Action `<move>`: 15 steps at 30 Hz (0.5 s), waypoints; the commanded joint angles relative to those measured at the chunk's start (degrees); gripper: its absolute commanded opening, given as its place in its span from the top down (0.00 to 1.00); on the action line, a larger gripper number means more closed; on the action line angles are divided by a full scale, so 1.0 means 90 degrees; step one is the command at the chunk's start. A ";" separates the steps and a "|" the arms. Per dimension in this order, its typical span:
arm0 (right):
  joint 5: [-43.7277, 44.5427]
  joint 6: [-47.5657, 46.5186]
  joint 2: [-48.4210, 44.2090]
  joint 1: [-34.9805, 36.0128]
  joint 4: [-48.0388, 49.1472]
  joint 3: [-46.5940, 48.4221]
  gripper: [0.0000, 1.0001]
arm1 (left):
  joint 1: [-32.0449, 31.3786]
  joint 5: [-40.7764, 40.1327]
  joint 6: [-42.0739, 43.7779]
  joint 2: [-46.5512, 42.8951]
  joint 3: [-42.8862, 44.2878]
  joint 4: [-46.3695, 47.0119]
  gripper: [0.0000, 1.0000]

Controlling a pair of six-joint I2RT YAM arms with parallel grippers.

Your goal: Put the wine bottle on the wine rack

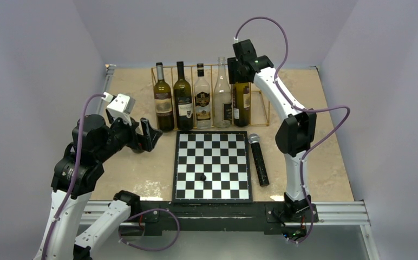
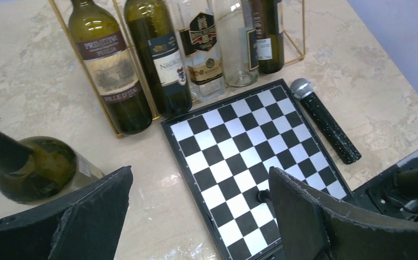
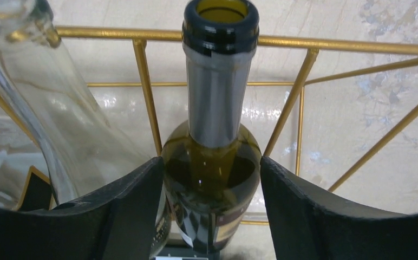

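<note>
Tabletop beige marbled, walls grey, left jaws apart, right jaws opening around wine bottle

Rack thin gold metal wire, shiny; green bottle glossy glass, neck foil matt silver; clear bottle smooth glass; table marble-look, faintly sheened; chessboard glossy; microphone matt black, mesh head probably metal; right gripper pads matt black, rough-edged.

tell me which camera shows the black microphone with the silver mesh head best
The left wrist view: the black microphone with the silver mesh head lies whole and close beside the black-and-white chessboard, its mesh and speckled body clear. The top external view shows all of it, only smaller. The right wrist view does not show it.
</note>
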 commanded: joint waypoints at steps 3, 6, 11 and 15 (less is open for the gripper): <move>-0.0119 0.0055 -0.1163 0.0005 -0.0287 0.0131 0.28 | 0.0030 -0.1057 0.0289 -0.0058 0.0224 -0.0307 0.01; -0.0408 0.0172 -0.1680 -0.0003 -0.0252 -0.0125 0.29 | 0.0030 -0.2220 0.0030 -0.0139 0.0097 -0.0416 0.01; -0.1376 0.0700 -0.2547 -0.0001 -0.0108 -0.1072 0.31 | 0.0035 -0.4566 -0.0390 -0.0135 -0.0549 -0.0179 0.01; -0.1986 0.1157 -0.3317 -0.0002 0.0311 -0.2109 0.33 | 0.0262 -0.4387 -0.0679 0.0456 -0.0572 0.0010 0.01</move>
